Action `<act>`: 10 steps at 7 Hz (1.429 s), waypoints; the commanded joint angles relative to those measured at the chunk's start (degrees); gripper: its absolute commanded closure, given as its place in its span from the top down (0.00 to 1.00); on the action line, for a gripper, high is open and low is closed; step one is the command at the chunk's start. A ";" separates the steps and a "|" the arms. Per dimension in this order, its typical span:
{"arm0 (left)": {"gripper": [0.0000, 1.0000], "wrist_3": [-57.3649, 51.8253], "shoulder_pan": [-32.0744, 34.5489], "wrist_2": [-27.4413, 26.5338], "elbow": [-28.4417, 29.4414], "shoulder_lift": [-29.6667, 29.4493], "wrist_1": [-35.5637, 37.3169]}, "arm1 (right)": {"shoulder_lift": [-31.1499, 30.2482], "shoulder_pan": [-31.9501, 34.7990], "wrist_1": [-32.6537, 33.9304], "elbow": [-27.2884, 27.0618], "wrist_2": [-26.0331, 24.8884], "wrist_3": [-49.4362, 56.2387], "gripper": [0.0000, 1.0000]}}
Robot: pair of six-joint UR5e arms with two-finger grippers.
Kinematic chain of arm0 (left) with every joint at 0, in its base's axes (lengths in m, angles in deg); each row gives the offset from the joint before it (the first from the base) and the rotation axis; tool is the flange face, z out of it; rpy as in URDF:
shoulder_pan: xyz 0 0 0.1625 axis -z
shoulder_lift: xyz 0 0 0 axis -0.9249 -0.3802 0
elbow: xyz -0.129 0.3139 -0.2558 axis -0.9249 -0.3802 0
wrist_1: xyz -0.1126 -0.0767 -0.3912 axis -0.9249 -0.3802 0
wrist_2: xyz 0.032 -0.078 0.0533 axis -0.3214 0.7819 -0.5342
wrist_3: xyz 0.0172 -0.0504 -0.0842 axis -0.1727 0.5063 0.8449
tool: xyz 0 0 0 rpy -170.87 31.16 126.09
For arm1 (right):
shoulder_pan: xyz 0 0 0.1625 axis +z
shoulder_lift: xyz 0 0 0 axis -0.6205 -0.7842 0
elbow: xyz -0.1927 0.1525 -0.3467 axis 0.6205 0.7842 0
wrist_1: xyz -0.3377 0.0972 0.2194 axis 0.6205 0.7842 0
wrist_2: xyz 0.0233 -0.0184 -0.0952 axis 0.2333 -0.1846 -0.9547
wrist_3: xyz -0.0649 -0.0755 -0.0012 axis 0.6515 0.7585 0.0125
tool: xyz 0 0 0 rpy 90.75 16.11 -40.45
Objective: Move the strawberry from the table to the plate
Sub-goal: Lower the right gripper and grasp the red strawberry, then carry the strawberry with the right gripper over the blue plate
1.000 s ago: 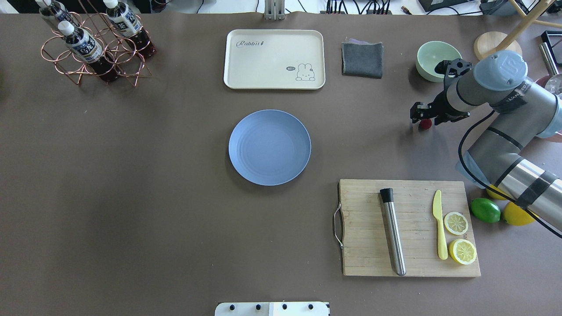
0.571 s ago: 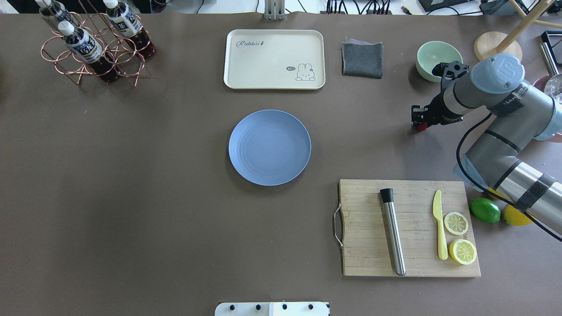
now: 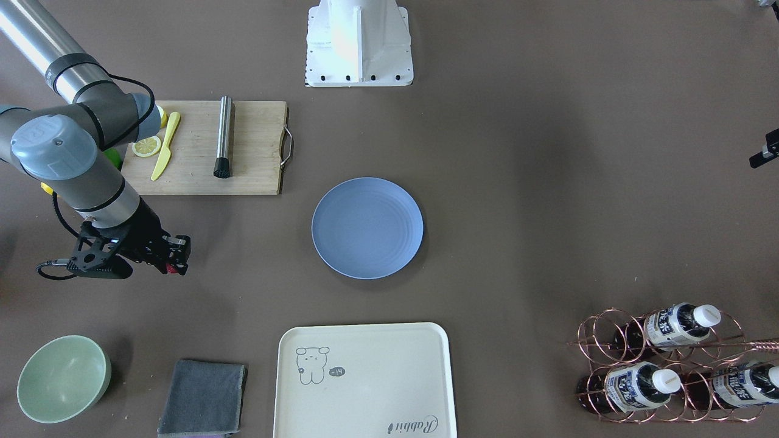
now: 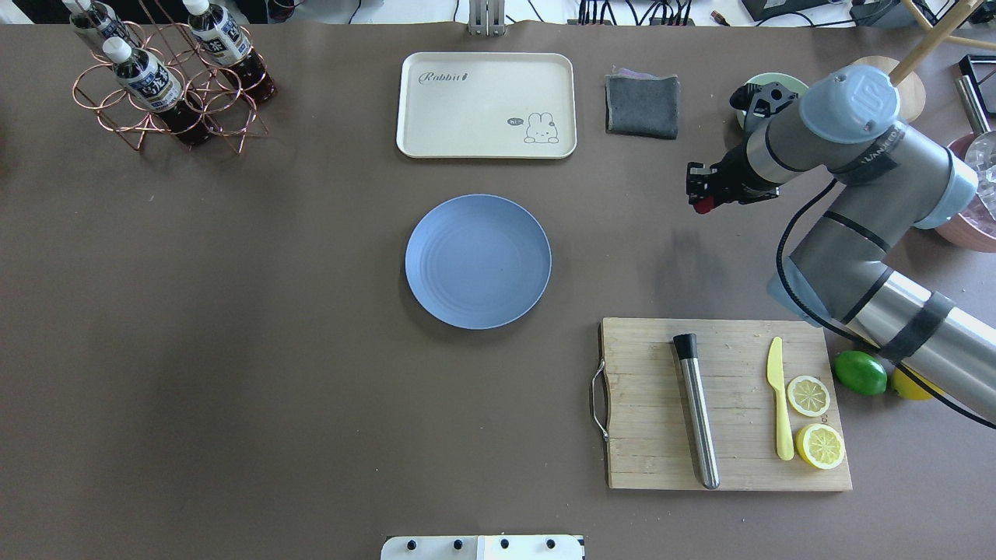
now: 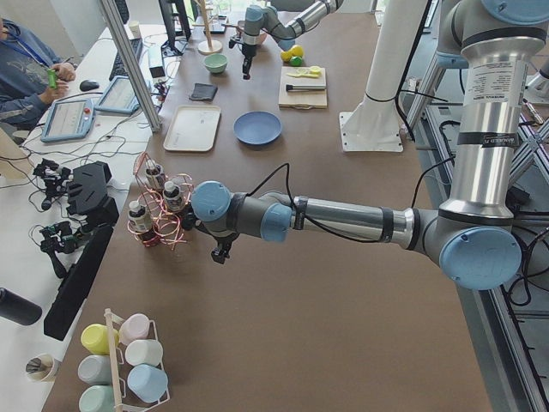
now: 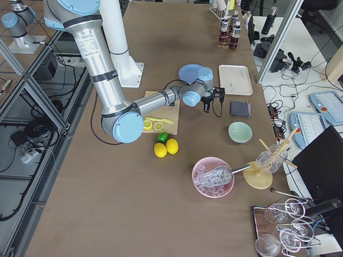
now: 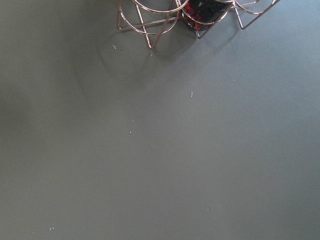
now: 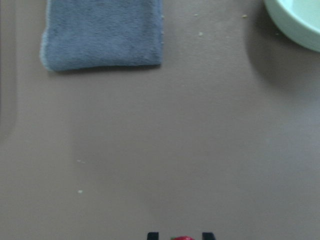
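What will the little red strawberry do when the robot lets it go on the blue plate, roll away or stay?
It is small and roundish, so the strawberry may roll a little. The plate is shallow, and its rim would probably stop it. It seems light: the right gripper holds it by just its tips.

A robotics laboratory is indicated: the brown-covered worktop (image 4: 233, 389) is flanked by aluminium framing (image 5: 130, 64), a white robot pedestal (image 3: 359, 39) is bolted onto it, and what appears to be a teach pendant (image 5: 67, 118) is laid, among cables (image 5: 51, 146), on a side desk (image 5: 96, 64) where a person (image 5: 21, 60) is seated.
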 commanded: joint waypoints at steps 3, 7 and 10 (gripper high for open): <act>0.99 0.09 0.37 -0.43 -0.61 2.82 0.32 | 15.67 -8.53 11.72 0.08 -7.80 -15.02 0.00; 0.99 0.09 2.20 -10.98 -1.22 4.05 5.24 | 23.78 -16.61 16.31 1.47 -14.75 -20.48 0.00; 0.99 0.09 5.03 -10.98 -3.06 7.20 5.42 | 27.74 -20.67 15.43 9.89 -21.61 -21.11 0.00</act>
